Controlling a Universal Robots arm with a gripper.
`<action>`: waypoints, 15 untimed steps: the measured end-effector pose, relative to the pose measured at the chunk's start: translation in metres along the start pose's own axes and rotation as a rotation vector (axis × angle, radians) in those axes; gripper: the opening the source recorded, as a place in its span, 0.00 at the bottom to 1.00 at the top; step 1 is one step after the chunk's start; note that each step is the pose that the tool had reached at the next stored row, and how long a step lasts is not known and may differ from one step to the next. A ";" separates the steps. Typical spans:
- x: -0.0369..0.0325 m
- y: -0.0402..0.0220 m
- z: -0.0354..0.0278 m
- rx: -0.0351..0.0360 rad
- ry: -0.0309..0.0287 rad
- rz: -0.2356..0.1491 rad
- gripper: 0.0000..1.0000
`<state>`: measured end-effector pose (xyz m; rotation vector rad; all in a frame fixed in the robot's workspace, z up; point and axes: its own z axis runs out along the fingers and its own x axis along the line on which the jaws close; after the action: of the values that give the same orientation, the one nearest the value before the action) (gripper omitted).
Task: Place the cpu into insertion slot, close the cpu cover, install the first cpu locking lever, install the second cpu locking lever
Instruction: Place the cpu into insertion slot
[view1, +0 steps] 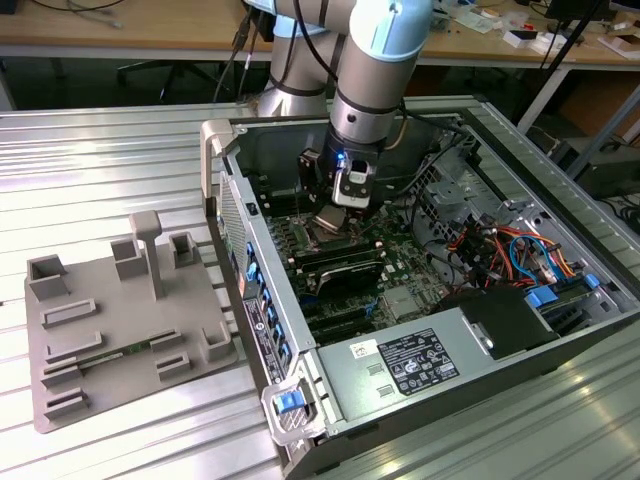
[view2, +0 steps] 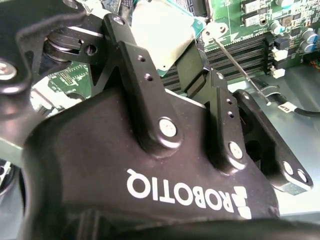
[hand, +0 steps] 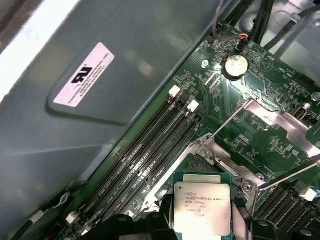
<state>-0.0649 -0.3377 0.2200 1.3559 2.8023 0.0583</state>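
Cpu (hand: 202, 209) is pinched flat between my fingers (view2: 192, 62), hovering just over the open socket (hand: 197, 167), beside the ram slots (hand: 150, 150), inside the case (view1: 232, 185) on the desk (view1: 120, 150).

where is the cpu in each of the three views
exterior view: cpu in the gripper, inside the open computer case.
second wrist view: bright silvery plate between the black fingers.
first wrist view: silver square with a green rim, just off the open socket.
shared landmark: the long memory slots beside it.
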 end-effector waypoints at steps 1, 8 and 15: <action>0.0000 -0.0001 0.0004 0.0001 -0.0005 0.011 0.55; 0.0003 -0.0002 0.0027 0.0010 -0.0044 0.095 0.55; 0.0031 0.0018 0.0045 0.0015 -0.0073 0.157 0.55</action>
<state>-0.0652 -0.3340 0.2156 1.5706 2.6846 0.0544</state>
